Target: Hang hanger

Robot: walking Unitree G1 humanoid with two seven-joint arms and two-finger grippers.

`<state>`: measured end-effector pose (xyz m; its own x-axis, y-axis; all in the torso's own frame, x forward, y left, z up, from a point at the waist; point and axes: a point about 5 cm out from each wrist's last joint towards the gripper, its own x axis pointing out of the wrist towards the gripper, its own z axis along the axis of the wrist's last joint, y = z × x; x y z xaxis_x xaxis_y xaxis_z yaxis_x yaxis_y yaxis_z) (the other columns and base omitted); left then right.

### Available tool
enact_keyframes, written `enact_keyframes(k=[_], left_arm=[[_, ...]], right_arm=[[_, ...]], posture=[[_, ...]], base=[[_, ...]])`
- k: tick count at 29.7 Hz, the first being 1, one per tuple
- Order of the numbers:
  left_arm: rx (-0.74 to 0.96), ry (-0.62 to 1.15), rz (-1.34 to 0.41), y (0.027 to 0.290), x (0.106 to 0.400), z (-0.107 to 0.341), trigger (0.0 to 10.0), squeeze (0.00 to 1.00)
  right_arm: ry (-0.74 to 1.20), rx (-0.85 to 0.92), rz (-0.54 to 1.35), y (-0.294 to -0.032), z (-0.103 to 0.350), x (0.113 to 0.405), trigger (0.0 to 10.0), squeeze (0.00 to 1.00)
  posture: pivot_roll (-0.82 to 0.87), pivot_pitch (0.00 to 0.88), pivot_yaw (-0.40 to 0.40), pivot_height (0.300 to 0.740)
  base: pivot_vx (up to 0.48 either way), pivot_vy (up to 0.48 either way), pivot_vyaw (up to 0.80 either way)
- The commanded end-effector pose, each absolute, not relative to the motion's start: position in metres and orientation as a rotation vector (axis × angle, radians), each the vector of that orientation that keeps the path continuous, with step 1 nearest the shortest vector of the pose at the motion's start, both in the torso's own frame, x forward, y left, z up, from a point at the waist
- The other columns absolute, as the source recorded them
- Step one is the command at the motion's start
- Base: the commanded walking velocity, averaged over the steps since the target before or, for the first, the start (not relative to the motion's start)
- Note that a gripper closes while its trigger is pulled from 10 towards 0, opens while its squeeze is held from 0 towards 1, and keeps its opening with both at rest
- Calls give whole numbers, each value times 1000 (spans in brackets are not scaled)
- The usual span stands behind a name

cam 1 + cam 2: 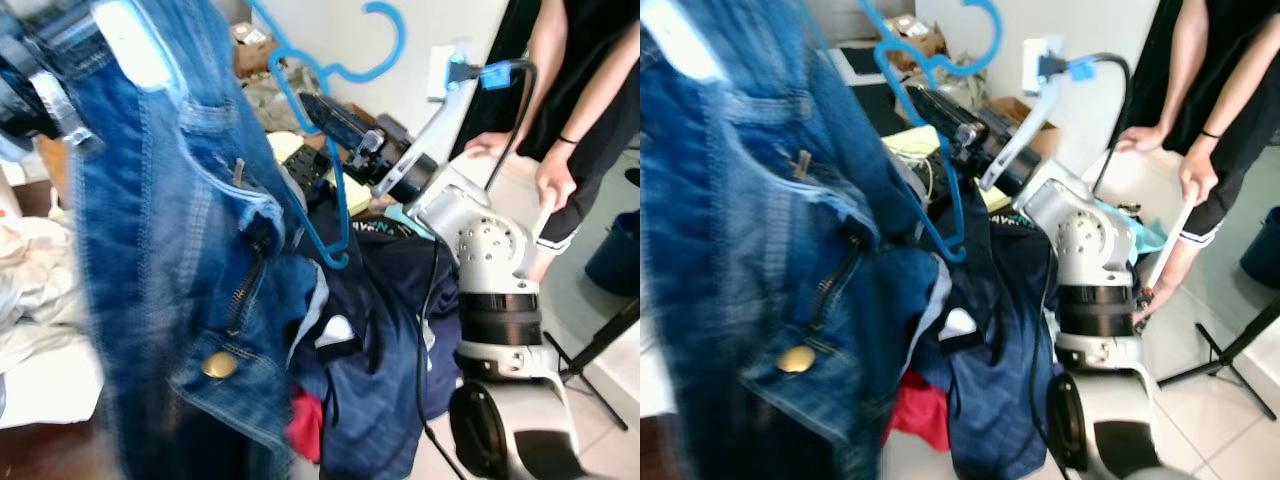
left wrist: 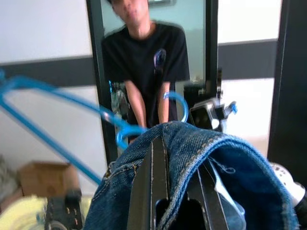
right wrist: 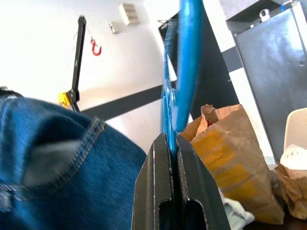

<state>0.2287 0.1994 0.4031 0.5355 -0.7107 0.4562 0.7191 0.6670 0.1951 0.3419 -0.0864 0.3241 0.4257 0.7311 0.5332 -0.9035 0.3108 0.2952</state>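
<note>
A blue plastic hanger [image 1: 335, 150] is held up in the middle of the scene, its hook [image 1: 385, 40] at the top. My right gripper [image 1: 325, 112] is shut on the hanger, whose bar [image 3: 184, 62] runs up from between the black fingers [image 3: 158, 177]. A pair of blue jeans [image 1: 170, 250] hangs at the left, touching the hanger's lower end. My left gripper [image 2: 165, 191] is shut on the denim waistband [image 2: 192, 143], which drapes over its fingers.
A person in black [image 1: 580, 90] stands at the right, hands on a white frame. A heap of dark clothes [image 1: 370, 340] with a red piece lies below. Cardboard boxes [image 1: 250, 45] and a brown paper bag [image 3: 230, 153] sit behind. A tripod leg [image 1: 590, 360] crosses the tiled floor.
</note>
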Motion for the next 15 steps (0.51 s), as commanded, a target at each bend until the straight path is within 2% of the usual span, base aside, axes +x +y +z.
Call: enact_keyframes(k=[1, 10, 11, 15], left_arm=[[-7, -537, -852, 198, 227, 404, 10000, 0], [-49, -505, -832, 197, 234, 402, 10000, 0], [-108, -455, -815, 188, 246, 387, 10000, 0], [-137, -419, -804, 180, 255, 373, 10000, 0]], right_arm=[[-351, 659, 1080, -92, 322, 342, 10000, 0], [-350, 699, 1030, -99, 315, 343, 10000, 0], [-327, 693, 960, -107, 305, 347, 10000, 0], [-306, 674, 922, -110, 299, 349, 10000, 0]], posture=[[14, 3, -34, 740], [19, 0, -8, 740], [12, 0, -2, 740], [7, 0, 2, 740]], base=[[-390, 0, 0], [-394, 0, 0], [-394, 0, 0], [-394, 0, 0]])
